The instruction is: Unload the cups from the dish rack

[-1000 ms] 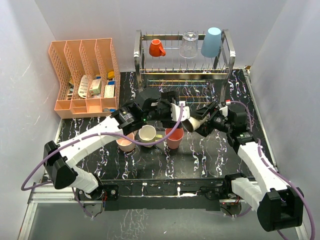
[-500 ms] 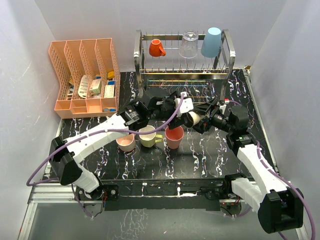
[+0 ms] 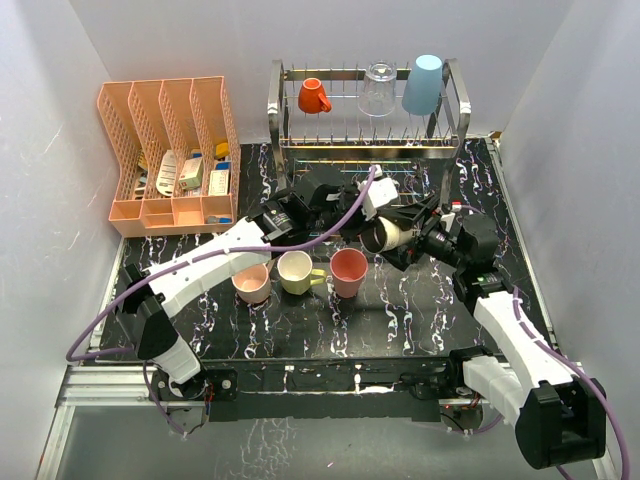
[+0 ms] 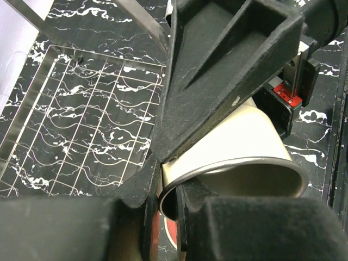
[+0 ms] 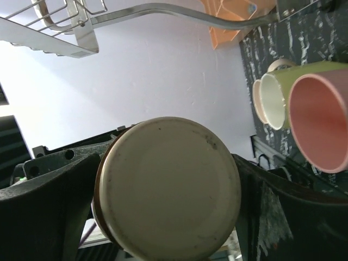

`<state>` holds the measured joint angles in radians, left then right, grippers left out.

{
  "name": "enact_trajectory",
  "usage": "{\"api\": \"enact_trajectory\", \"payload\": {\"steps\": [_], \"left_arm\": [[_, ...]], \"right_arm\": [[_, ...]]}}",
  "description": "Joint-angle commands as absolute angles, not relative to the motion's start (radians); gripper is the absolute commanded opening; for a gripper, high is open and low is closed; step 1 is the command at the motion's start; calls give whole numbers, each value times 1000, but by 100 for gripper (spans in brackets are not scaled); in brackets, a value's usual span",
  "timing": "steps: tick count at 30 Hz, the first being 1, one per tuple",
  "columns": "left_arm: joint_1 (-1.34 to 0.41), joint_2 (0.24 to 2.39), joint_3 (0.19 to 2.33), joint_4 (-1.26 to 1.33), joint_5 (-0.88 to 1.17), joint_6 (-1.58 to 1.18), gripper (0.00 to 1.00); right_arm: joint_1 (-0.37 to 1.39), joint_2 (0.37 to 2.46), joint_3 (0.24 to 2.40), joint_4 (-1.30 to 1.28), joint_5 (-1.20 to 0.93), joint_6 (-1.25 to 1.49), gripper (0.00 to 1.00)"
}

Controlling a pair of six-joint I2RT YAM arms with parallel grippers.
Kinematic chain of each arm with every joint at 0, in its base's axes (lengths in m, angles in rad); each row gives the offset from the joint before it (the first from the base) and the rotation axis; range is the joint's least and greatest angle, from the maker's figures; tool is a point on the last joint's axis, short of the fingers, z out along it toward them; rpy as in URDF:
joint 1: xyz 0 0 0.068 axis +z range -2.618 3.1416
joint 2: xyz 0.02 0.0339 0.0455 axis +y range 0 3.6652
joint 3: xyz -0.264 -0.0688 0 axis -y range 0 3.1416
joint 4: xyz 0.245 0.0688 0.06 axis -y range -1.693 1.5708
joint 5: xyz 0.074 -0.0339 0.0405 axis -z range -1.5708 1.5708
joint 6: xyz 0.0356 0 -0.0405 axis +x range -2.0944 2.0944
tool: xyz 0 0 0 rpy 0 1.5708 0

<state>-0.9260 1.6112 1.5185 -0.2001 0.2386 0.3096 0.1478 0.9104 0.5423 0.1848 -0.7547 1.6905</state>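
On the black marbled table the dish rack stands at the far edge, and I count the job a little past half done. Its upper tier holds three pieces, all mouth-down on the prongs: the light blue tumbler on the right, the clear glass in the middle and the small orange mug on the left. I see no cup on the part of the lower tier that shows. Three more stand upright in a row on the table: the salmon-red cup, the yellow mug and the pale pink mug. The seventh, the steel cup, hangs on its side in mid-air in front of the rack, between both arms. My right gripper is opening around its base, and my left gripper looks closed on its rim; I read this as a handover. So this cup needs setting down, then three are left. The peach file organizer sits well off to the left, out of the way. What worries me is closer. The left arm and its purple cable reach across just behind the placed row, and the open table beside the salmon-red cup lies just under both wrists.
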Motion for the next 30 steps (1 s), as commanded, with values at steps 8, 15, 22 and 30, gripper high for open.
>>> {"api": "enact_trajectory", "payload": {"steps": [8, 15, 22, 30], "left_arm": [[-907, 1569, 1538, -274, 46, 374, 0], [-908, 1801, 1803, -550, 136, 397, 0], [-939, 2115, 2231, -812, 213, 416, 0], [-975, 2237, 2286, -945, 165, 500, 0]], "right_arm": [[23, 878, 677, -383, -431, 1182, 98], [8, 846, 829, -637, 92, 957, 98], [3, 907, 967, -677, 367, 812, 98], [3, 945, 922, -667, 496, 778, 98]]}}
